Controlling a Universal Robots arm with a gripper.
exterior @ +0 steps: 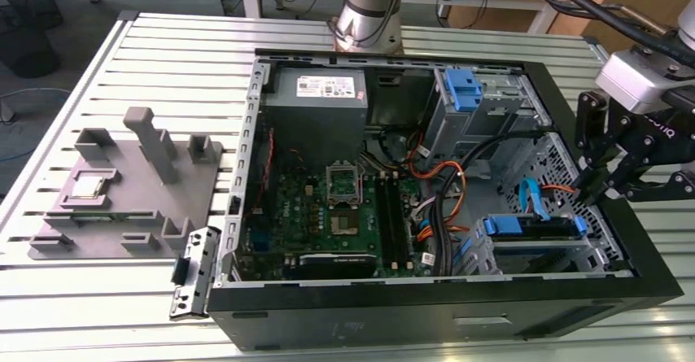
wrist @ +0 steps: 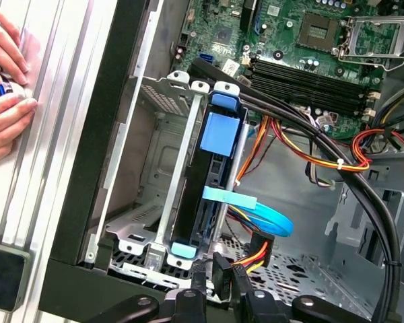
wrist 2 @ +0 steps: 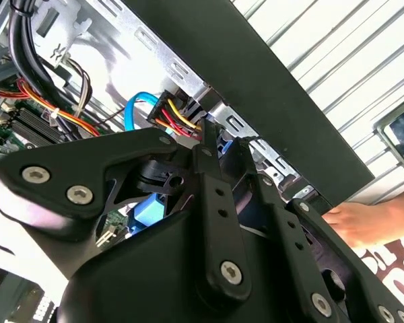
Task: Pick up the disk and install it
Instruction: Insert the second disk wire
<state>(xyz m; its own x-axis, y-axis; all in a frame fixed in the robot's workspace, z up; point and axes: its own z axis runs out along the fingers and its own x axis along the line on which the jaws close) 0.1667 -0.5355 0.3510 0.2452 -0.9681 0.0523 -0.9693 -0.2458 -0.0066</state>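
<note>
Blue-framed disk [wrist: 215, 195] seated edge-up in metal bay [wrist: 163, 161] | claw [exterior: 640, 185] above case rim [exterior: 608, 215], mostly shut

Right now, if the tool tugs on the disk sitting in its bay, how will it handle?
The disk looks rigid, a flat slab in a blue frame, so it probably won't flex. It stands on edge in the metal cage, so it would likely slide rather than tip. The blue cable and the coloured wires plugged beside it may resist.
</note>
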